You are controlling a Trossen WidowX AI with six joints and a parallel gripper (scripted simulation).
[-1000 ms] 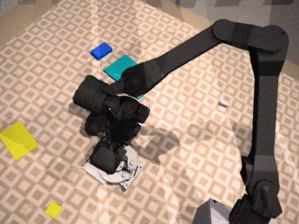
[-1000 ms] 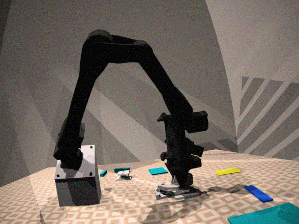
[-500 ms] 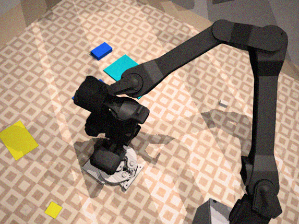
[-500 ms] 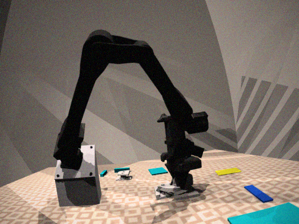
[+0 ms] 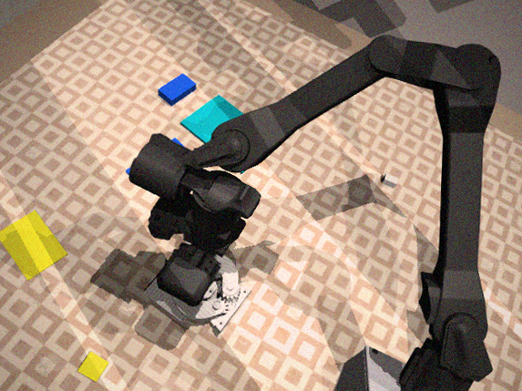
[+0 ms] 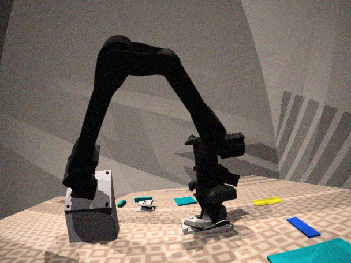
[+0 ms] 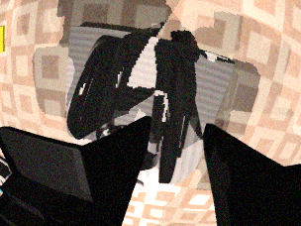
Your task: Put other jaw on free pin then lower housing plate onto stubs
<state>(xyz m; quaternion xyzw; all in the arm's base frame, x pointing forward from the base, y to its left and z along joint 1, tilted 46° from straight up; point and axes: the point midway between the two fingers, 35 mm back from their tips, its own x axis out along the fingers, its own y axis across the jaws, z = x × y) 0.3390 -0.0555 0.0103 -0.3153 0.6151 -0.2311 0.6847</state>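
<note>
Loose toothed piece (image 5: 230, 283) (image 6: 197, 221) gripped in the jaws (image 5: 190, 276) (image 6: 212, 218) (image 7: 177, 123), low over the base (image 5: 220, 325) (image 6: 185, 228) (image 7: 225, 81).
Second-piece fitting is in hand; next, probably align bore and teeth, press down, release. Seating is hard to judge in shadow. The diamond-patterned counter (image 5: 292, 340) (image 6: 144, 245) (image 7: 20, 99) carries, farther off, perhaps the housing plate (image 6: 146, 202); grey walls (image 6: 202, 26) rise beyond.

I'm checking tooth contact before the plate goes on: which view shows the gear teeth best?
The top view: the gear teeth show there from above, beside the tool. The exterior view is too low and small to pick them out; in the wrist view I cannot make them out.
</note>
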